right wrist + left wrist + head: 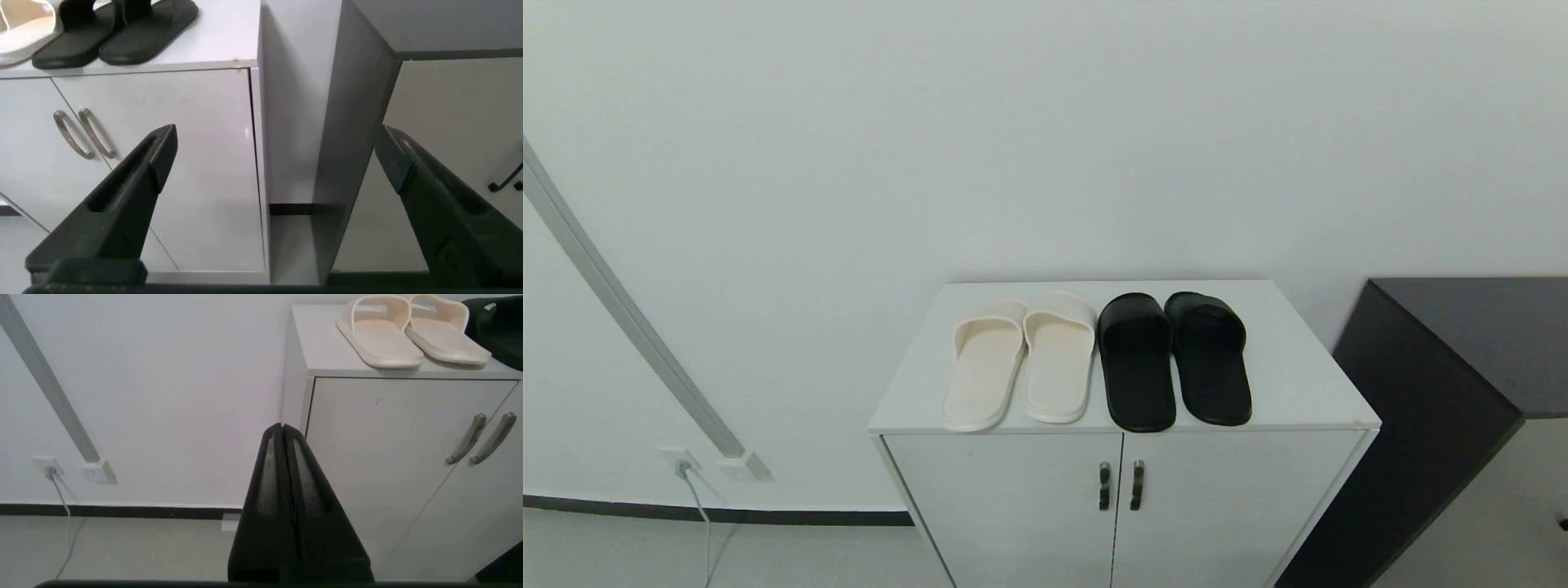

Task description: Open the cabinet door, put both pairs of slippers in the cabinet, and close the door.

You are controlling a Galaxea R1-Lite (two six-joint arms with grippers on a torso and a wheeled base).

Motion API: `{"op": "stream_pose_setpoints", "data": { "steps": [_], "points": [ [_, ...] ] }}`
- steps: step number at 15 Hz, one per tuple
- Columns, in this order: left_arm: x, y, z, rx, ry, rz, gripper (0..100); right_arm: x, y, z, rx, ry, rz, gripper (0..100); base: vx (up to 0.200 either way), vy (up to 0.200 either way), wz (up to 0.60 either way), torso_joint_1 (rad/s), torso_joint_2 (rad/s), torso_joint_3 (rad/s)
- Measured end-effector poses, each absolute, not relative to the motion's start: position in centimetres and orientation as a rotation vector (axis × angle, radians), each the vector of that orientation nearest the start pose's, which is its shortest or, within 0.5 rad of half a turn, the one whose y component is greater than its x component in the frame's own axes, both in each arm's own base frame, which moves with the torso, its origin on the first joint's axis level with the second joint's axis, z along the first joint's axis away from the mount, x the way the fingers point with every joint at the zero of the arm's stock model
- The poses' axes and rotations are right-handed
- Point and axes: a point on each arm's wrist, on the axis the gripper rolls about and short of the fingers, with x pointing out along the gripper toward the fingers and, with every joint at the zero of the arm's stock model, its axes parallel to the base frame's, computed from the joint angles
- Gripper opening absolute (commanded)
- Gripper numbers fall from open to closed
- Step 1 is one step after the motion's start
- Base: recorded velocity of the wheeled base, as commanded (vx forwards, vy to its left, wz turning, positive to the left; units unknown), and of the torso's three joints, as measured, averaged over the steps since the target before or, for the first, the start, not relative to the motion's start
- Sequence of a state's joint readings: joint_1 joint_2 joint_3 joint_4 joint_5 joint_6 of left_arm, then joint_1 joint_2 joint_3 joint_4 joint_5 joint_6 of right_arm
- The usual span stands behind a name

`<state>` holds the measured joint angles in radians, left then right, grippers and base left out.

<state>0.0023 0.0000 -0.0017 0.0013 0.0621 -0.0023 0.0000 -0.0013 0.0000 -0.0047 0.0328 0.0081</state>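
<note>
The cabinet [1307, 384] is cut off by the lower edge of the head view, so only its top and the upper part of its two doors show. Its inside is hidden behind them. Both the left door [1013, 506] and the right door [1217, 506] are shut, meeting at a thin seam. Two small metal handles [1104, 485] sit just beside that seam, one on each door. In the left wrist view the black slippers [494, 310] are clipped at the frame's edge. In the right wrist view only a sliver of a cream slipper [16, 37] shows.

The cabinet is white, with a flat top, and stands against a pale wall. Both pairs lie on its top in one row, toes toward the wall and heels at the front edge. The cream slippers [1058, 367] are on the robot's left and the black slippers [1135, 367] are on its right. The inner cream one is touching the inner black one. All four are plain open-heel slides with a broad band.

The left gripper [283, 429] sits low, near the cabinet's left corner, with its jaws pressed together and nothing between them. The right gripper [276, 135] faces the cabinet's right corner, with its jaws spread wide. A dark cabinet [1421, 408], partly out of frame, stands just to the right. A wall socket [678, 461] with a cable [704, 523] is on the left.
</note>
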Motion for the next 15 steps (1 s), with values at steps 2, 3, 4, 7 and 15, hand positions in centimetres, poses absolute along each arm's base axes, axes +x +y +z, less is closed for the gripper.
{"op": "stream_pose_setpoints", "data": {
  "steps": [2,3,4,7,15],
  "points": [
    [-2.3,0.1,7.6,-0.001,0.000,0.062,0,-2.3,0.1,7.6,-0.002,-0.006,0.031,100,0.000,0.000,0.00,0.000,0.00,0.000],
    [-2.3,0.1,7.6,0.000,0.000,0.061,0,-2.3,0.1,7.6,-0.023,-0.006,0.030,100,0.000,0.000,0.00,0.000,0.00,0.000],
    [-2.3,0.1,7.6,0.000,0.000,0.058,0,-2.3,0.1,7.7,-0.040,-0.010,0.031,100,0.000,0.000,0.00,0.000,0.00,0.000],
    [-2.3,0.1,7.6,0.000,0.000,0.059,0,-3.1,0.1,11.4,0.015,-0.094,0.053,100,0.000,0.000,0.00,0.000,0.00,0.000],
    [-2.3,0.1,7.6,0.002,0.000,0.059,0,7.5,2.0,20.1,0.088,0.186,0.362,100,0.000,0.000,0.00,0.000,0.00,0.000]
  ]
}}
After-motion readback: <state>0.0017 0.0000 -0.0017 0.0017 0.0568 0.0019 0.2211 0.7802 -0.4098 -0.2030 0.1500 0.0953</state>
